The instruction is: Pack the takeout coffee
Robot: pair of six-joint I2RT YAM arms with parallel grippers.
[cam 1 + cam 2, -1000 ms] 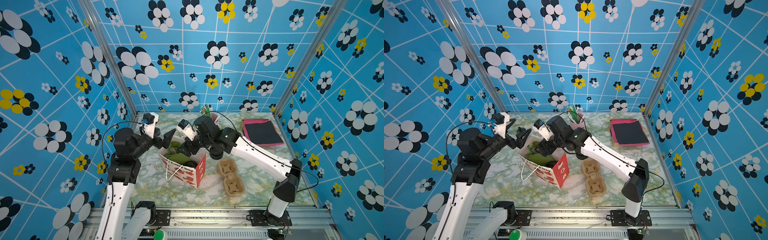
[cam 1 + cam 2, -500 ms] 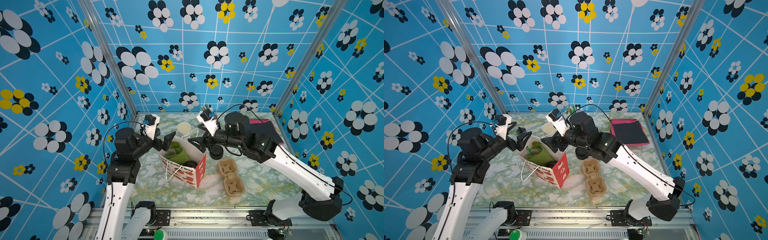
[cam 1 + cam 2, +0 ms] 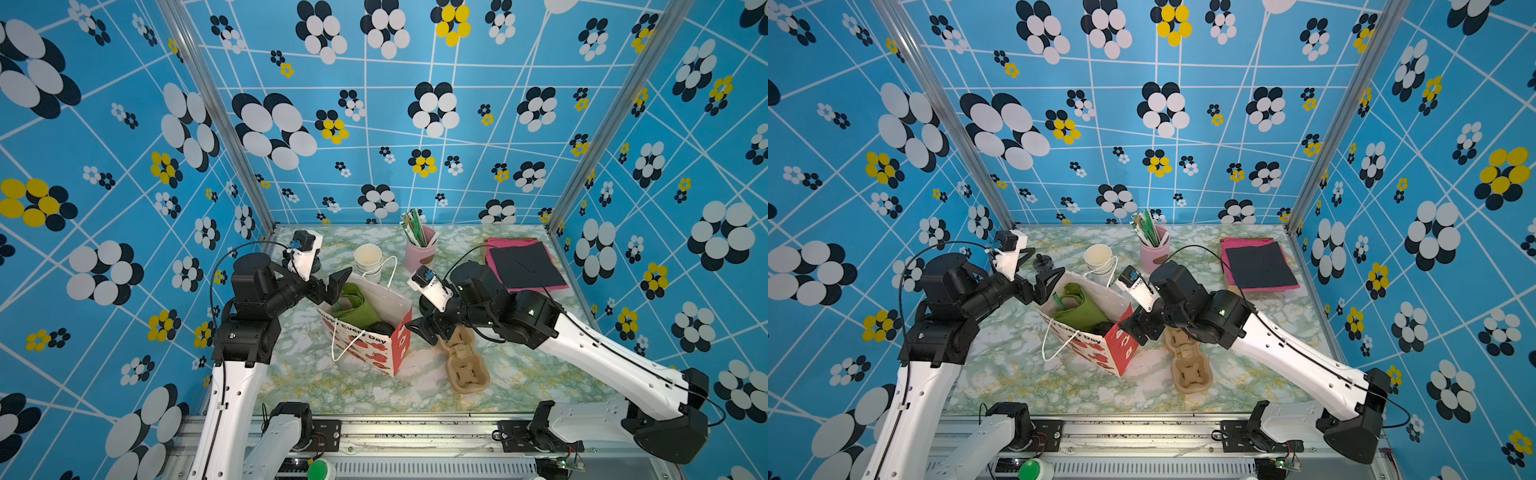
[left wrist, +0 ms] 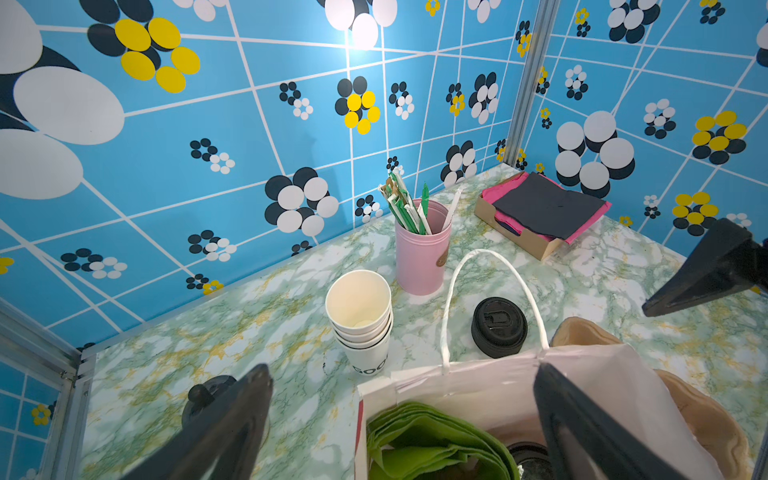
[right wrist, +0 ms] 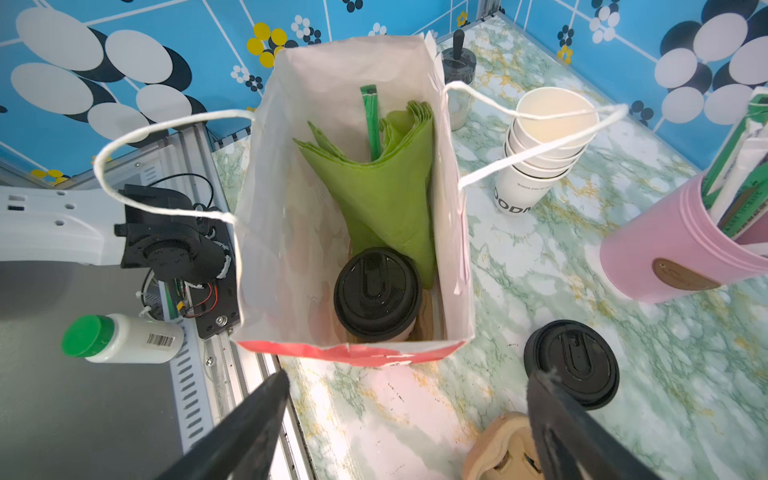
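Left claw (image 4: 401,370): released and empty, jaws wide, one finger outside the paper bag (image 5: 282,249) and one over its mouth. Takeout coffee (image 5: 376,291): upright inside the bag at the red end, against the green napkins (image 5: 386,195). Right claw (image 5: 411,374): released and empty, just outside that red end, with the bag wall between claw and cup. Lid pile (image 5: 571,361) and cardboard cup carrier (image 3: 465,365) lie close beside the right claw. Bare surface (image 3: 532,382) lies farther right.

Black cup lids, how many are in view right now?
2. One tops the takeout coffee inside the paper bag; a loose lid lies on the table just outside the bag. It looks stacked, so more may hide beneath.
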